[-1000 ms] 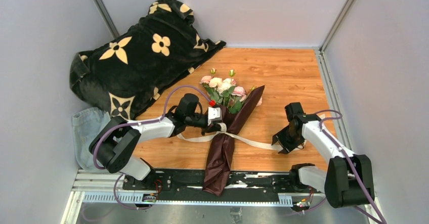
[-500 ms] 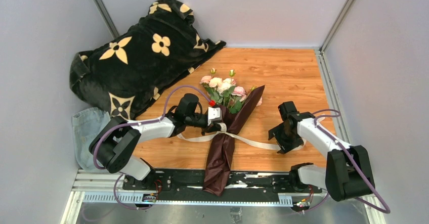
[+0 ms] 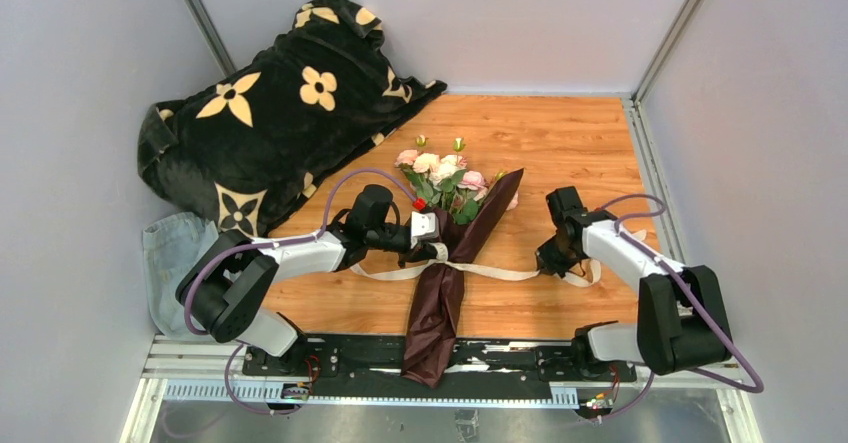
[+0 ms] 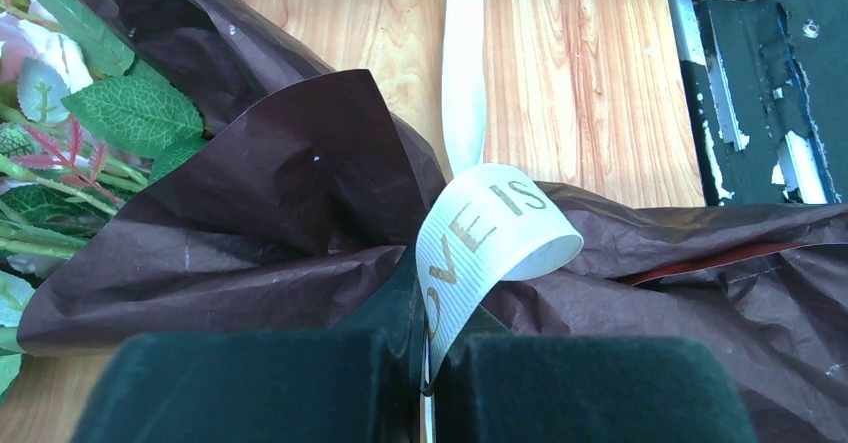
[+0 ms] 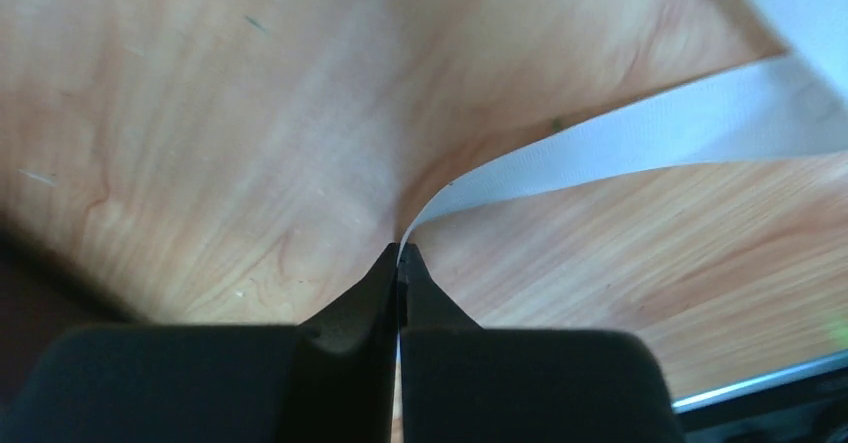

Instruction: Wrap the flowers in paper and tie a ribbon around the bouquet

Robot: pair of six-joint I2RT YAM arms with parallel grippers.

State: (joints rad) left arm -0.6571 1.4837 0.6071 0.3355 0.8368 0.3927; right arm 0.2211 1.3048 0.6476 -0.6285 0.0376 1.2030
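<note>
The bouquet lies on the wooden table: pink and cream flowers (image 3: 440,175) stick out of a dark maroon paper (image 3: 438,308) cone whose tail hangs over the front rail. A cream ribbon (image 3: 500,272) crosses the cone's waist and runs both ways along the table. My left gripper (image 3: 437,252) is at the cone's left side. It is shut on a printed loop of the ribbon (image 4: 492,235) against the crinkled paper (image 4: 250,253). My right gripper (image 3: 548,261) is shut on the ribbon (image 5: 640,138) at its right stretch, its tips (image 5: 400,259) low over the wood.
A black blanket (image 3: 270,113) with cream flower prints fills the back left. Blue denim cloth (image 3: 172,255) lies at the left edge. A black rail (image 3: 340,355) runs along the front. Grey walls close in on both sides.
My right gripper has moved toward the back of the table and shut on the ribbon. The ribbon's right stretch now lies slacker, with a fold behind the gripper. The left arm has stayed still.
</note>
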